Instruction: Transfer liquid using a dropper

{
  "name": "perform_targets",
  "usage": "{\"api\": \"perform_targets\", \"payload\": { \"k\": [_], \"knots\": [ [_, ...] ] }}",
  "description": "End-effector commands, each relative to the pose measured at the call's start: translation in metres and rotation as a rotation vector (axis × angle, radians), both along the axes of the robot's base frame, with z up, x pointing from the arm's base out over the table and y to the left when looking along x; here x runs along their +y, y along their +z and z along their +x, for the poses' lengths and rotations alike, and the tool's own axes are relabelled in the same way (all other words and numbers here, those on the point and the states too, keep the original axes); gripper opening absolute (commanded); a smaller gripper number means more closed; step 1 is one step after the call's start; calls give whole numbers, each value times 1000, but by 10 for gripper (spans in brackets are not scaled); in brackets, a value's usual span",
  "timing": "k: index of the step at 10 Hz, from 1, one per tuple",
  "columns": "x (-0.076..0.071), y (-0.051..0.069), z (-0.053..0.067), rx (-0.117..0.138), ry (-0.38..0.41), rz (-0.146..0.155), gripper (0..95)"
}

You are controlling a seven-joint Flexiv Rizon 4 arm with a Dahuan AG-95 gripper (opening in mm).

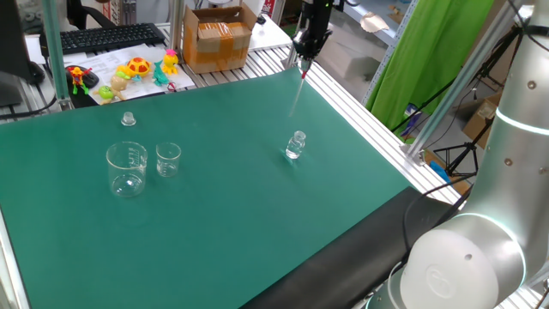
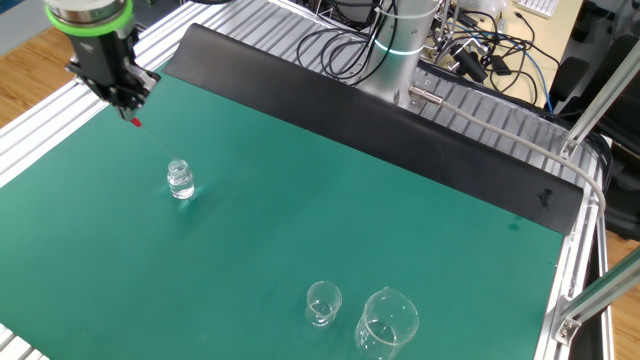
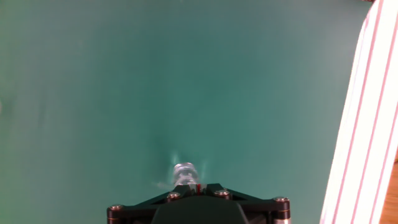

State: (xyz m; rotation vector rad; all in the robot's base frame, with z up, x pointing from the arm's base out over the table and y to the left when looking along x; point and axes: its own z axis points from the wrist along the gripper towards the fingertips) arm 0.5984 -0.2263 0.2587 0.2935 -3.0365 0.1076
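Note:
My gripper (image 1: 304, 62) hangs over the far right part of the green mat, shut on the red bulb of the dropper (image 1: 302, 75). The dropper's clear tube slants down from the bulb toward the small clear bottle (image 1: 296, 146); whether its tip is in the bottle's mouth I cannot tell. From the other side, the gripper (image 2: 127, 100) grips the dropper (image 2: 136, 123) above the bottle (image 2: 180, 180). In the hand view, a red sliver of the dropper (image 3: 198, 185) shows between the closed jaws of the gripper (image 3: 196, 188), with the bottle (image 3: 184, 173) just beyond.
A large beaker (image 1: 127, 167) and a small beaker (image 1: 168, 160) stand together on the mat's left, with a small clear cap (image 1: 129, 118) behind them. Aluminium rails (image 3: 367, 124) border the mat near the gripper. A cardboard box (image 1: 218, 38) and toys (image 1: 137, 70) sit beyond the mat.

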Motion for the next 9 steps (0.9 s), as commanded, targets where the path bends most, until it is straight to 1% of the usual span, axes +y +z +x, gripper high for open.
{"api": "perform_targets", "payload": {
  "k": [1,2,5,9],
  "knots": [
    [-13,-6,-13,-33,9,-6,0],
    [-22,-10,-17,-41,14,0,0],
    [-34,-16,-19,-58,33,4,0],
    [-34,-16,-19,-69,35,5,0]
  ]
}}
